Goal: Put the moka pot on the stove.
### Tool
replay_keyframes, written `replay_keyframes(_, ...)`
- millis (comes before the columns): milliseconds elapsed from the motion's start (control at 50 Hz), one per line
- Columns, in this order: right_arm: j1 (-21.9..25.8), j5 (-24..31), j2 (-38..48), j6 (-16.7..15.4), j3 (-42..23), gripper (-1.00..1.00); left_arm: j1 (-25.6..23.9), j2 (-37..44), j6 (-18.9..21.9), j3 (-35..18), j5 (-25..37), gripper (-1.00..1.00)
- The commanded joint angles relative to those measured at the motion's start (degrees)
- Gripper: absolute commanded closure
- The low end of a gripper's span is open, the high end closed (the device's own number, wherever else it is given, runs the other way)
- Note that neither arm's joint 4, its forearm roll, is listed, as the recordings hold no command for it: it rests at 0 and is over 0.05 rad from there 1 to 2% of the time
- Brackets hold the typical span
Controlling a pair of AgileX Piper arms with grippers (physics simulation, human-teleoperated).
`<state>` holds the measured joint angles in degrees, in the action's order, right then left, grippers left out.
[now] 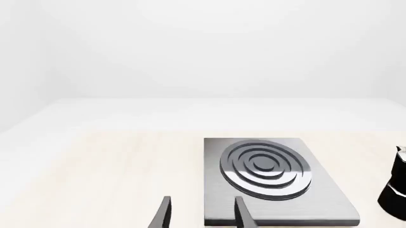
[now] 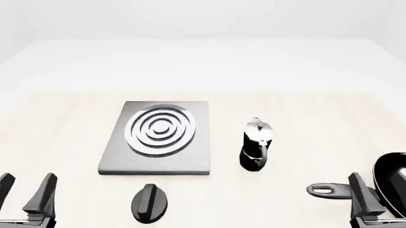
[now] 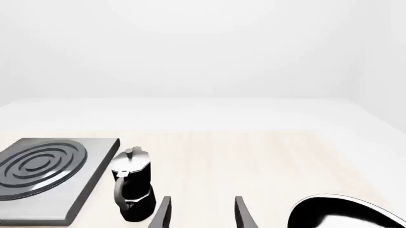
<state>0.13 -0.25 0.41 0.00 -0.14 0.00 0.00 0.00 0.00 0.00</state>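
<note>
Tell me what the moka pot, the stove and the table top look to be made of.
Moka pot: glossy black faceted body, mirror-bright silver lid; probably coated and polished metal. Stove: brushed grey metal slab by its faint streaks, with black and white burner rings. Table: pale, matte, faintly grained, likely light wood or laminate. Being renders, all are guesses.

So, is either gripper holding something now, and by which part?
Nothing is held. The left gripper and right gripper are open and empty; the moka pot stands untouched on the table.
</note>
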Motion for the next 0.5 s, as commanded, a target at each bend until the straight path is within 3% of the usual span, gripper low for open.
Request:
replay_keyframes(20,0.4,-1.3,1.73,-0.09,-0.26,-1.0,0.0,0.0,0.0,0.0,0.0,-1.0)
replay_keyframes(140,0.61,-5.18,6.15,-0.51,-0.04,-1.0,0.0,0.0,0.0,0.0,0.0,-1.0)
replay_keyframes(380,2.36,-1.61,4.52,-0.83,-1.93,-1.0,0.0,0.0,0.0,0.0,0.0,-1.0)
replay_keyframes(500,3.7,-3.99,7.31,-0.74,-2.3,-1.0,0.0,0.0,0.0,0.0,0.0,-1.0)
